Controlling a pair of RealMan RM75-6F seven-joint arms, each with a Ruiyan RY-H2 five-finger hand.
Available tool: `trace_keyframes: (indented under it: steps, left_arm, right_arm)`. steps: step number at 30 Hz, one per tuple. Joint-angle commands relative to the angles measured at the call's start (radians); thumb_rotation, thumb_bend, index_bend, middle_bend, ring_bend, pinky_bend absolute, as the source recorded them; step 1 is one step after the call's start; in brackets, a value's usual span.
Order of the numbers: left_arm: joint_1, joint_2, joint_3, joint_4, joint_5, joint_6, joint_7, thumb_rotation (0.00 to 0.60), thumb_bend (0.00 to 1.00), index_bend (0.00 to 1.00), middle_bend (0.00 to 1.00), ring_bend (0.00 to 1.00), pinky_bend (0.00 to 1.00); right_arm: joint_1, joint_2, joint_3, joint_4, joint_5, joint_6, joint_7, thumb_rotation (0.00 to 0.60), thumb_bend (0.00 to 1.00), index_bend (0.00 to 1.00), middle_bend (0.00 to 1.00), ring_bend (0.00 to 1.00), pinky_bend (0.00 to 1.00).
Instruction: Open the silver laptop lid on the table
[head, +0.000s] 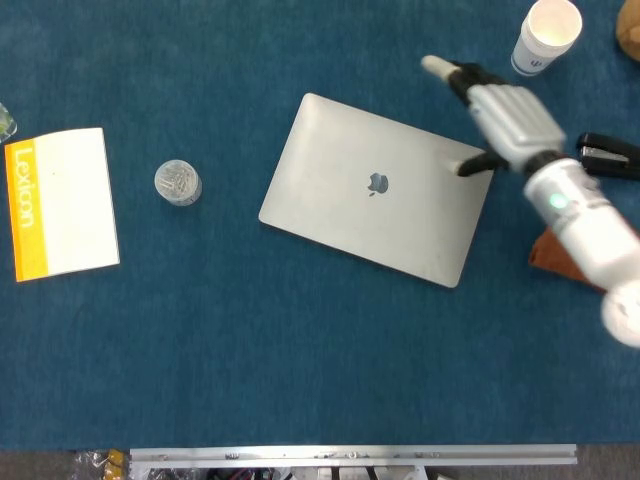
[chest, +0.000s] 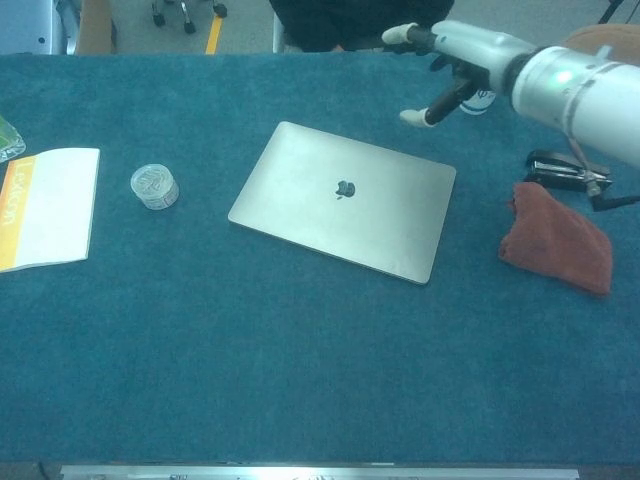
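Observation:
The silver laptop (head: 378, 187) (chest: 343, 198) lies closed and flat on the blue table, turned at a slant, logo up. My right hand (head: 497, 113) (chest: 452, 58) hovers above the laptop's far right corner with fingers spread and nothing in it; the thumb points down toward the lid. It does not touch the lid in the chest view. My left hand is not in either view.
A white paper cup (head: 546, 36) stands behind the hand. A black stapler (chest: 567, 170) and a brown cloth (chest: 556, 237) lie to the right. A small clear jar (head: 178, 183) and a yellow-edged booklet (head: 60, 202) lie at the left.

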Motion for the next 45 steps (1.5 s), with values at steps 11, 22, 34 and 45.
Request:
trace_keyframes:
  steps: [11,22,34,45]
  left_arm:
    - [0.007,0.001,0.003,0.017,0.000,0.009,-0.019,0.600,0.38,0.08,0.06,0.00,0.07]
    - [0.011,-0.002,0.003,0.033,-0.003,0.013,-0.030,0.600,0.38,0.08,0.06,0.00,0.07]
    - [0.015,-0.001,0.002,0.040,-0.016,0.009,-0.027,0.600,0.38,0.08,0.06,0.00,0.07]
    - [0.015,-0.001,0.000,0.043,-0.021,0.005,-0.023,0.600,0.38,0.08,0.06,0.00,0.07]
  right_arm:
    - [0.264,-0.220,-0.028,0.259,0.257,-0.065,-0.070,0.600,0.29,0.00,0.09,0.02,0.12]
    - [0.366,-0.378,-0.052,0.509,0.371,-0.122,-0.077,0.600,0.29,0.00,0.10,0.02,0.12]
    - [0.406,-0.508,-0.029,0.732,0.404,-0.228,-0.022,0.600,0.49,0.00,0.14,0.07,0.12]
    - [0.425,-0.550,-0.028,0.826,0.428,-0.282,-0.003,0.600,0.66,0.00,0.14,0.07,0.12]
